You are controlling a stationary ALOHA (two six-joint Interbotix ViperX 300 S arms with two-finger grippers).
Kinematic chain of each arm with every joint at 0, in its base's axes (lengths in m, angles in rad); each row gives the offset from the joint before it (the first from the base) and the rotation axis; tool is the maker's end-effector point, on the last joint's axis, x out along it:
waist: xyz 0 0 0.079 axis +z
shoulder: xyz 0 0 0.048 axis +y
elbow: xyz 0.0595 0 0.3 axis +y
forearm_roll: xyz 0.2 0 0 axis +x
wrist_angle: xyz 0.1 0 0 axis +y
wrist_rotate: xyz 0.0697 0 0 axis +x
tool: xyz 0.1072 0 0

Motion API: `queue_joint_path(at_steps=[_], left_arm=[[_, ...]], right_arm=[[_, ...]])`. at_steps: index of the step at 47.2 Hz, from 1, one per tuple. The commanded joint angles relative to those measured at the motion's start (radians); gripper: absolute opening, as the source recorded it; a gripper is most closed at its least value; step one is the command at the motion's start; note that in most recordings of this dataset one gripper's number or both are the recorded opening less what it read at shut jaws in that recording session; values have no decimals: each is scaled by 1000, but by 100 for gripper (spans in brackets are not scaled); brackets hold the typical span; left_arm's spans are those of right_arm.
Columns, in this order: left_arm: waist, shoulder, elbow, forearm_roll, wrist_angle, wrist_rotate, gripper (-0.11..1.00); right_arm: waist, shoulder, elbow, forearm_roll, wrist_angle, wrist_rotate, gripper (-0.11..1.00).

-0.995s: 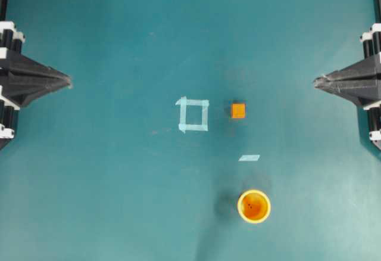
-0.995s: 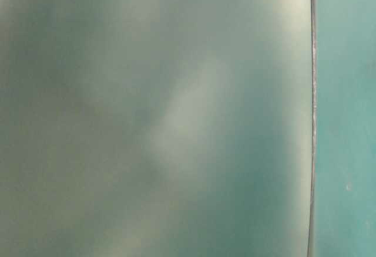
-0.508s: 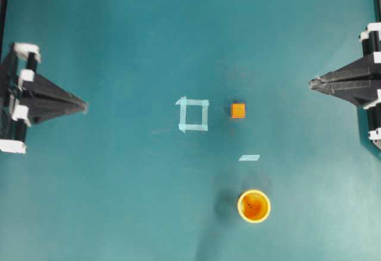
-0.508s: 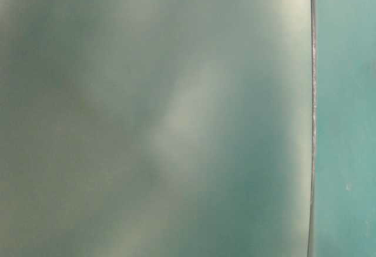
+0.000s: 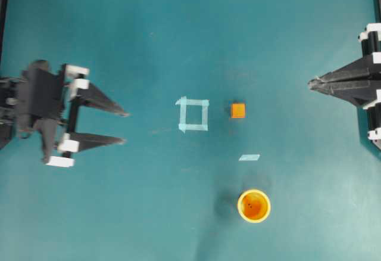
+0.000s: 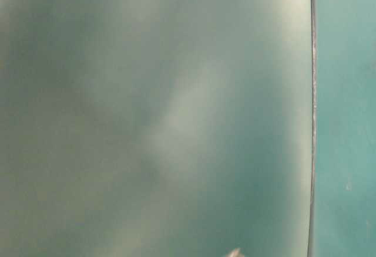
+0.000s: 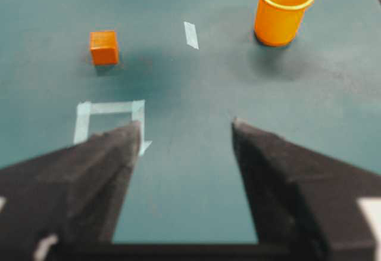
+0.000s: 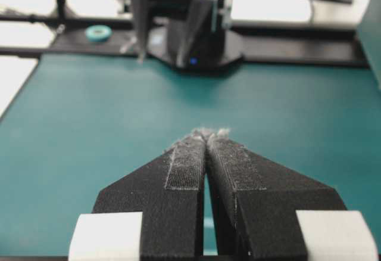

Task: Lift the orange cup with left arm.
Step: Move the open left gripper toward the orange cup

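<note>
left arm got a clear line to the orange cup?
Probably yes. The left gripper is open and far from the orange cup, with only bare table between; the orange cube and tape square sit off that path.

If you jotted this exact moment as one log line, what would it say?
left gripper: open, empty, far from cup | right gripper: shut, idle | orange cup: upright on table, untouched | stage: approach

Black pointed claw [image 5: 124, 127], white mounts
</note>
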Motion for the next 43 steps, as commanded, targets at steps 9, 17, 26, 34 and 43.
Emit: queue_joint_path(at_steps=[9,17,26,34,43], left_arm=[[-44,195,-167,12,-9,11,76],[-63,295,-236,15,-6,11,83],[-80,353,-287,15,-6,48,85],[-81,407,-321,15,-12,52,85],[-81,476,-371,15,-12,51,85]], right_arm=[[-2,17,-29,2,-3,2,0],[-2,23,-29,0,-2,2,0],[-2,23,-31,2,-5,2,0],[-2,23,-31,0,-6,-2,0],[-2,23,-32,-2,-6,-3,0]])
